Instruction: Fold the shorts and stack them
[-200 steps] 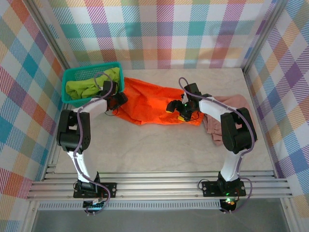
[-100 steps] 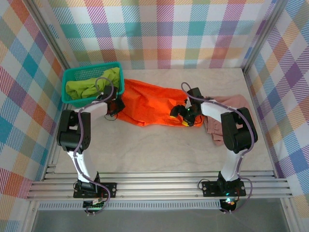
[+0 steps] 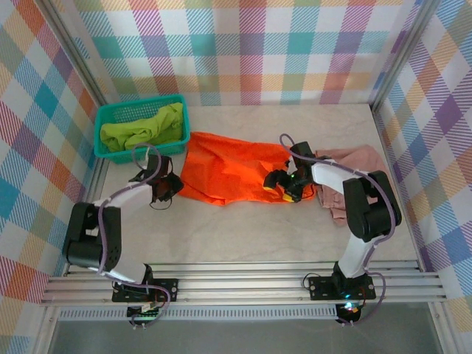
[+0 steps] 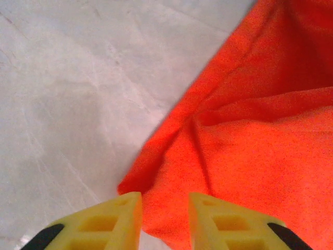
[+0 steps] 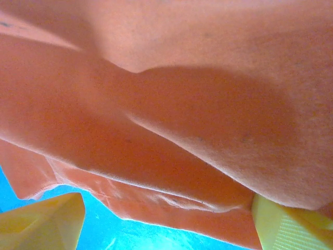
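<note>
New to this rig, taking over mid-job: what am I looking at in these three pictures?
Two robot arms stand at the near edge of the table. The overhead picture looks down on both; the other two come from cameras on each wrist. Orange shorts lie spread mid-table, pink shorts at the right, green shorts in the teal basket. The left hand sits at the orange shorts' left corner, jaws slightly apart; the right hand is at their right edge, jaws wide with cloth between. Nothing is clearly gripped.

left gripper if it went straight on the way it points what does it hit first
Likely the orange shorts: their corner lies right ahead of the left gripper, though depth is unclear.
</note>
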You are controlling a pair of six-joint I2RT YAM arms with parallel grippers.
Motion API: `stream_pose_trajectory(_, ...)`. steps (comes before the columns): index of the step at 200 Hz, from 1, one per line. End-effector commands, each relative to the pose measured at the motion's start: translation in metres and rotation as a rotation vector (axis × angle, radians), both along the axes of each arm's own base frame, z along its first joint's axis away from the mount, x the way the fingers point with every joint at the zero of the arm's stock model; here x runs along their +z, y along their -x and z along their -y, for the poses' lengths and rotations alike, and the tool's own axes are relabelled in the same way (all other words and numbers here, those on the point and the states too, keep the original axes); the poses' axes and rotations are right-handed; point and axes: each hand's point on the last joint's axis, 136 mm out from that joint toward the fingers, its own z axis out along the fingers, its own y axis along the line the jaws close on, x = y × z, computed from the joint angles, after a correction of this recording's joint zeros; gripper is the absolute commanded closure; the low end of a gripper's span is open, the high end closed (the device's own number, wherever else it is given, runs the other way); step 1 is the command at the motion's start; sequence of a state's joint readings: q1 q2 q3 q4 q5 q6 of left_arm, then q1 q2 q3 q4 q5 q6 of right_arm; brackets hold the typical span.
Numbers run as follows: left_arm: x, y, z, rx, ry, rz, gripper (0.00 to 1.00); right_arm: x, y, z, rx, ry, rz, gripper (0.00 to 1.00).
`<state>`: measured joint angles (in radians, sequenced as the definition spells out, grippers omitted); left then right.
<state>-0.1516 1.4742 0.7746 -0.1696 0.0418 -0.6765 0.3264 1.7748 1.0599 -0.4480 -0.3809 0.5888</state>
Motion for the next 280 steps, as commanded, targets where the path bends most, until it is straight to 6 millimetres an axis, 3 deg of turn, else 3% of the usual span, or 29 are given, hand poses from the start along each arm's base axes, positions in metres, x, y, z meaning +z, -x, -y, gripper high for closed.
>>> stream_pose_trajectory(1,0.038,-0.007,0.004,-0.005,0.052,0.110,0.65,0.004,0.016,0.004,0.034,0.007,-0.030,0.16)
stream_pose_trajectory(24,0.047,-0.002,0.000,-0.003,0.037,0.102,0.54,0.002,0.023,0.010,0.038,0.023,-0.028,0.16)
stream_pose_trajectory(59,0.036,-0.010,0.010,-0.038,0.070,0.077,0.52,0.005,0.020,0.003,0.026,-0.013,-0.027,0.16)
stream_pose_trajectory(144,-0.003,-0.026,0.021,-0.096,0.081,-0.035,0.56,0.007,0.017,0.002,0.020,-0.015,-0.017,0.16)
stream_pose_trajectory(213,-0.013,-0.044,0.021,-0.111,0.052,-0.061,0.61,0.007,0.016,0.002,0.022,-0.011,-0.017,0.16)
stream_pose_trajectory(280,-0.037,-0.038,0.020,-0.116,0.039,-0.152,0.67,0.005,0.015,0.002,0.023,-0.010,-0.025,0.16)
